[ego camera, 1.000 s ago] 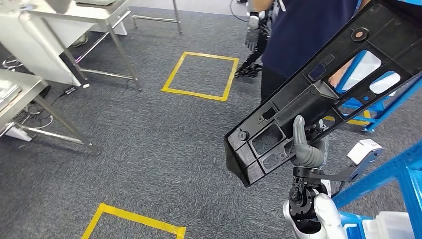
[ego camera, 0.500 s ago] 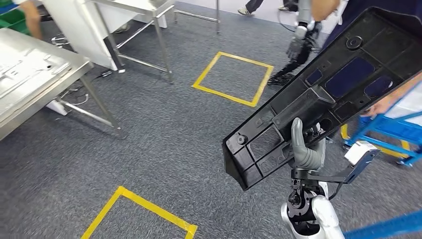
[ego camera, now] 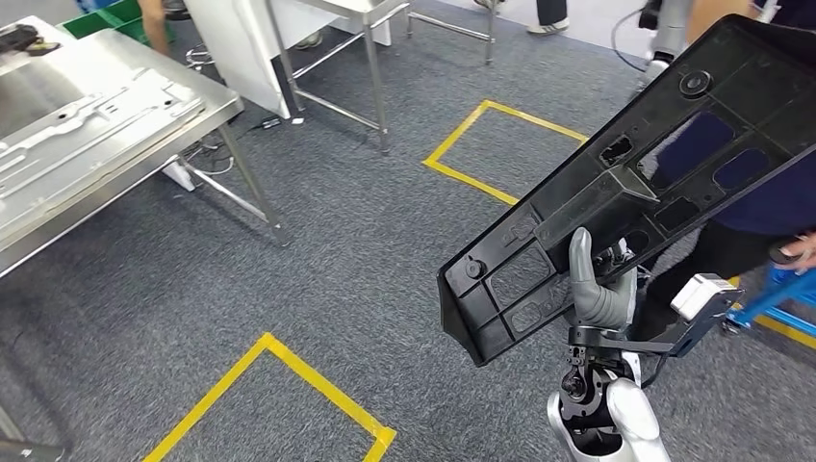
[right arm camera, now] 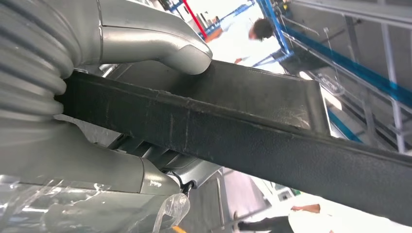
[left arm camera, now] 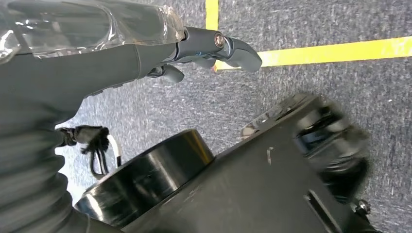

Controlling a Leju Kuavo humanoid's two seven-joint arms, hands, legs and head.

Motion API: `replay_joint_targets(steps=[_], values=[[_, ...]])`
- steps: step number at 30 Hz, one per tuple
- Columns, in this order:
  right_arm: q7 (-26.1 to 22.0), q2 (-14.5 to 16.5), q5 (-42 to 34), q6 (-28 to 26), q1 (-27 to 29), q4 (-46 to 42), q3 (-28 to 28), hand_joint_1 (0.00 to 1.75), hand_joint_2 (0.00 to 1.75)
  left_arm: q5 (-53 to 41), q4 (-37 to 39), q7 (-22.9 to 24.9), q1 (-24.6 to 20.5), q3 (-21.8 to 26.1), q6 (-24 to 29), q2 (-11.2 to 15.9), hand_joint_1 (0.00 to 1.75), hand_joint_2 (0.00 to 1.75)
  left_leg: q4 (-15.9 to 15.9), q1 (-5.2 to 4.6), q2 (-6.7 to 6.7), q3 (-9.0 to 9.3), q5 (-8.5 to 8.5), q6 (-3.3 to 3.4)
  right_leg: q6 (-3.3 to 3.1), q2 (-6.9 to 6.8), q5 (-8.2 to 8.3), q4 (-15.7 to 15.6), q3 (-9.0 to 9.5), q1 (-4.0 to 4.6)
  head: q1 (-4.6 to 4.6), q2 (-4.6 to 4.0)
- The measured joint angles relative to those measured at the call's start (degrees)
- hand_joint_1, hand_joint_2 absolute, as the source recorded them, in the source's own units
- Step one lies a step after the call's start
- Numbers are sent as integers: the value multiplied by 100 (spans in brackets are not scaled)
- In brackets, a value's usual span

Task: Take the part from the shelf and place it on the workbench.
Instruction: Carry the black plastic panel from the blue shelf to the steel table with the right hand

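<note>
So we've got the big flat black plastic panel with the cut-out windows (ego camera: 635, 183) up in the air, pinched along its lower edge by our right hand (ego camera: 599, 289): thumb on the ribbed face, the other fingers (right arm camera: 97, 170) tucked behind it. It's tilted, and most of it sticks out well past the fingers.

Our left hand (left arm camera: 209, 46) hangs over the grey carpet (ego camera: 337, 241) holding nothing, fingers loosely curled but apart.

Biggest worry, we reckon: that long overhang levering in a one-edge grip, so a jolt could twist it loose. Also a person in dark clothes (ego camera: 760, 207) stands just behind the panel's far end, so a swing could clip them.

The shiny steel worktop (ego camera: 125, 144) is well off to the side of the fingers. Between them lies open carpet with yellow tape squares (ego camera: 289, 371), though the worktop's steel leg (ego camera: 255, 188) is something to steer around.
</note>
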Motion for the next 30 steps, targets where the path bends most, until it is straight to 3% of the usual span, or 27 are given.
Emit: replay_joint_targets(steps=[2, 4, 6, 8, 10, 12, 13, 14, 15, 17, 19, 21, 22, 24, 25, 27, 28, 29, 30], values=[[2, -1, 2, -2, -26, -9, -1, 175, 175, 7, 0, 1, -27, 0, 1, -1, 0, 175, -899, -82, 311, 482, 325, 87, 22, -118, -20, -10, 38, 16, -2, 1], [8, -3, 2, -7, -51, -16, -5, 175, 175, 40, -1, -3, -74, 0, 9, -5, 0, 175, -1303, -151, 487, 672, 429, 139, 63, -242, -42, -20, 67, 35, -2, 1], [18, -2, 1, -15, -79, -16, -7, 175, 175, 91, -1, -5, -86, 1, 20, -8, 0, 175, -1355, -141, 351, 673, 459, 162, 117, -345, -68, -29, 95, 42, -4, 2], [24, -7, -1, -19, -104, -16, -9, 175, 175, 118, 0, -7, -63, 2, 27, -14, 0, 175, -1401, -99, 201, 712, 507, 199, 168, -161, -204, 155, 45, 29, -4, 1], [25, -25, -8, -23, -114, -15, -21, 175, 175, 116, 0, -10, -54, 2, 31, -32, 0, 175, -1417, -71, 47, 733, 529, 233, 198, 169, -559, 854, -282, 16, -2, -1], [25, -40, -30, -31, -106, -10, -31, 175, 175, 114, 0, -13, -41, 2, 27, -51, 0, 175, -1412, -65, -121, 736, 527, 249, 217, 290, -846, 1649, -710, 15, -2, -1], [25, -43, -40, -35, -102, -7, -35, 175, 175, 113, 0, -14, -28, 2, 26, -55, 0, 175, -1408, -61, -211, 741, 524, 249, 227, 298, -829, 1786, -811, 12, -2, -1], [24, -44, -46, -39, -100, -3, -40, 175, 175, 114, 0, -14, -13, 2, 24, -57, 0, 175, -1401, -51, -303, 748, 519, 243, 235, 310, -692, 1673, -791, 6, -2, -1], [23, -44, -49, -43, -99, -1, -48, 175, 175, 115, 0, -14, -3, 2, 25, -58, 0, 175, -1390, -38, -397, 758, 510, 230, 241, 347, -468, 1330, -652, -5, -1, -1], [17, -46, -55, -52, -101, 3, -64, 175, 175, 121, 0, -14, -1, 2, 27, -58, 0, 175, -1351, -17, -572, 762, 473, 178, 249, 595, -54, 452, -258, -47, 3, -1], [9, -51, -75, -61, -103, 6, -78, 175, 175, 139, 0, -14, -3, 2, 31, -59, 0, 175, -1336, -6, -706, 740, 451, 114, 213, 766, 73, 10, -50, -57, 9, -1], [-2, -51, -97, -63, -112, 8, -87, 175, 175, 168, 0, -15, 13, 2, 33, -56, 0, 175, -1359, 19, -812, 715, 457, 56, 130, 666, 71, -41, -22, -34, 11, -1], [-7, -52, -100, -63, -122, 8, -90, 175, 175, 184, 0, -17, 24, 2, 33, -53, 0, 175, -1327, 18, -753, 690, 431, 27, 90, 600, 76, -62, -9, -32, 11, -1], [-23, -54, -103, -63, -135, 8, -104, 175, 175, 205, 0, -25, 25, 3, 29, -49, 0, 175, -932, 12, -450, 490, 213, -30, 21, 457, 88, -106, 21, -44, 7, -1], [-27, -56, -104, -63, -137, 8, -113, 175, 175, 213, 0, -33, 17, 4, 26, -51, 0, 175, -528, 12, -258, 286, 27, -60, 1, 389, 84, -116, 31, -37, 5, -1], [-34, -58, -106, -63, -132, 13, -123, 175, 175, 240, 0, -52, 6, 7, 18, -51, 0, 175, 320, 43, -110, -170, -276, -106, -18, 240, 66, -118, 39, -30, 7, -1], [-35, -59, -108, -63, -131, 19, -126, 175, 175, 264, 0, -66, 9, 10, 15, -51, 0, 175, 528, 57, -87, -298, -300, -120, -19, 164, 54, -118, 46, -30, 7, -1], [-37, -59, -109, -63, -130, 27, -129, 175, 175, 289, 0, -81, 14, 14, 14, -50, 0, 175, 480, 68, -68, -297, -212, -127, -12, 94, 40, -118, 59, -32, 7, -1], [-38, -59, -111, -63, -130, 35, -132, 175, 175, 308, 0, -99, 17, 20, 14, -50, 0, 175, 190, 74, -28, -169, -36, -126, 0, 25, 25, -118, 79, -35, 7, -1]])
